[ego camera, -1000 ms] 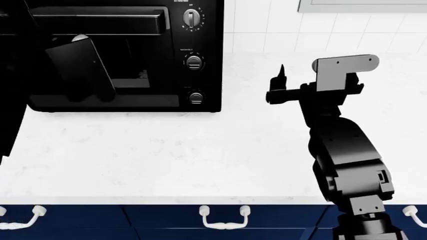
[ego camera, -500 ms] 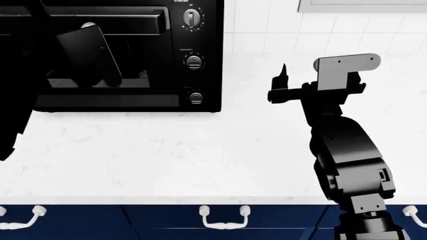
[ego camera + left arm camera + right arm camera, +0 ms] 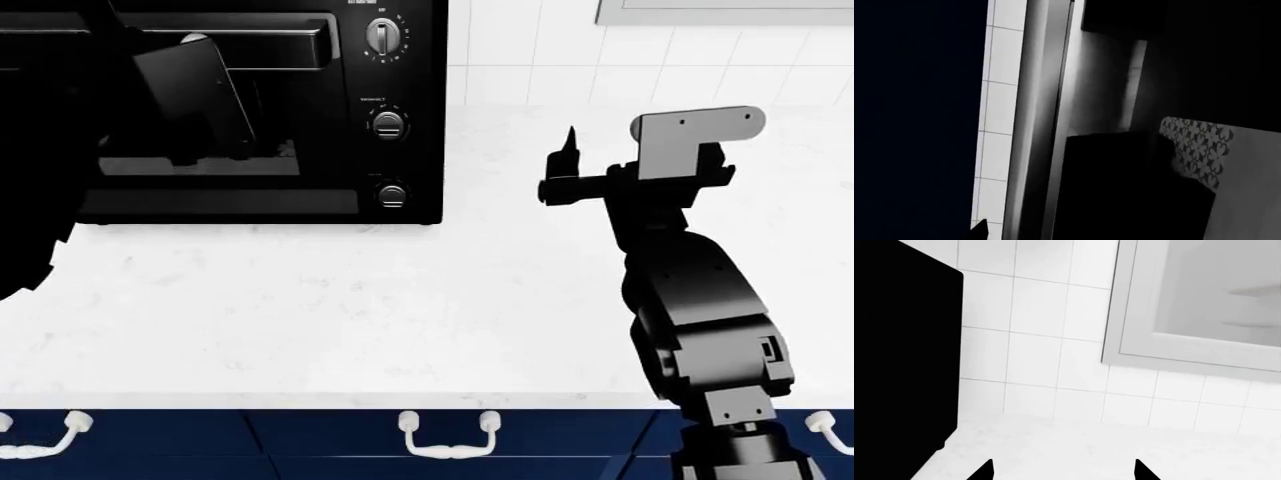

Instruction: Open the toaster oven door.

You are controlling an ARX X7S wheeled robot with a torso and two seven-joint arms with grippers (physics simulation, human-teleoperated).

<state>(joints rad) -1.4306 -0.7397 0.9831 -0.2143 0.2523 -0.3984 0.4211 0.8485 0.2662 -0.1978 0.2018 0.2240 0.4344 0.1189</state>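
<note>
L gripper [image 3: 200, 95], grip state unclear, at door [image 3: 200, 120] handle, upper left, ready to pull; R gripper [image 3: 567, 165] parked, jaws spread, mid-right.

Kitchen: white counter [image 3: 334, 300] w/ toaster oven [image 3: 267, 110], tiled wall [image 3: 1041, 340] (blue cabinets [image 3: 267, 445] below).

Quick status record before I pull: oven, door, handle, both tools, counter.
toaster oven: glossy black, at the back left of the counter, three knobs in a column
door: looks shut
handle: long black bar along the door's top edge
left tool: in front of the door just below the handle; jaw state hidden
right tool: open, empty, facing the tiled wall
counter: white
</note>
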